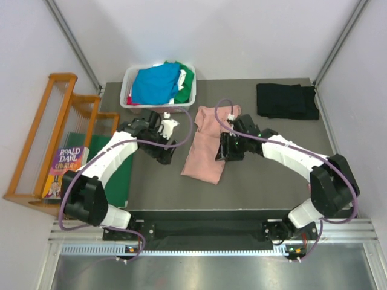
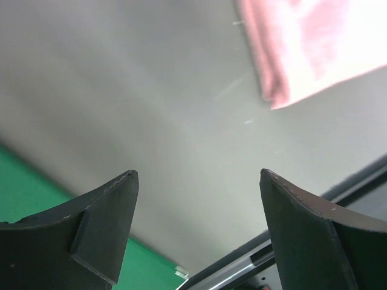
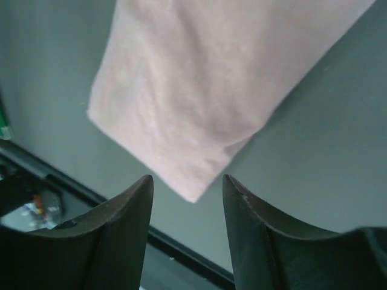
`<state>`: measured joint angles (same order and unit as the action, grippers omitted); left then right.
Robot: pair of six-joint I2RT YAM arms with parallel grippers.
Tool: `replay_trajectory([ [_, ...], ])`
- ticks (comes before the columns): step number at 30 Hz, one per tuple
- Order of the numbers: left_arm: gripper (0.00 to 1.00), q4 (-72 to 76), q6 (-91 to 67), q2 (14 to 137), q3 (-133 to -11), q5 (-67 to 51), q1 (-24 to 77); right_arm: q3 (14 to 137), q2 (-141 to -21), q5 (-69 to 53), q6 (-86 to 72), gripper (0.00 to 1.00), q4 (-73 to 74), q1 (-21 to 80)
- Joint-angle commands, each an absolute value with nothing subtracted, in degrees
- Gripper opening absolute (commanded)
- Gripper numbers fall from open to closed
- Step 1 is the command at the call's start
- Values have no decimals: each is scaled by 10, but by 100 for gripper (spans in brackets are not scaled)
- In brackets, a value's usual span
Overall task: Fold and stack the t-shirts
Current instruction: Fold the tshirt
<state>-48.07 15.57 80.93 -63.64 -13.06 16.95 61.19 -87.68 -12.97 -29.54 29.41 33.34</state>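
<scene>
Lying half-folded mid-table between the wide-spread left gripper (image 2: 198, 175) and the parted, empty right gripper (image 3: 187, 178), the dusty-pink cloth t-shirt (image 1: 205, 145) needs further folds, while a black cloth t-shirt (image 1: 287, 101) sits folded at far right and bright crumpled t-shirts (image 1: 158, 83) wait in the white plastic basket (image 1: 128, 92).

Both arms rise from their bases at the near edge of the table (image 1: 272, 181) and bend inward toward its middle. The left arm (image 1: 112, 158) reaches forward and right, its wrist turned so the left gripper (image 1: 165, 154) points back toward the near edge, jaws spread wide and holding nothing. The right arm (image 1: 290, 156) stretches left. The right gripper (image 1: 222, 148) also faces the near edge, jaws parted more narrowly and gripping nothing.
</scene>
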Motion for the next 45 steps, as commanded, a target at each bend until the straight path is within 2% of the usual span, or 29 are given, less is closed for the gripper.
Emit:
replay_trajectory([
  [1, 86, -474, 141, 860, -667, -148, 201, 535, -835, -220, -419, 47, 172, 350],
  [14, 84, -455, 93, 1005, -691, -208, 278, 448, -785, -182, -475, 47, 178, 406],
  [30, 82, -420, 70, 1021, -696, -226, 306, 427, -844, -162, -471, 46, 138, 425],
  [40, 69, -396, 67, 1027, -663, -250, 306, 445, -896, -152, -468, 43, 119, 425],
  [45, 59, -388, 70, 1029, -642, -259, 306, 452, -904, -156, -466, 41, 114, 425],
])
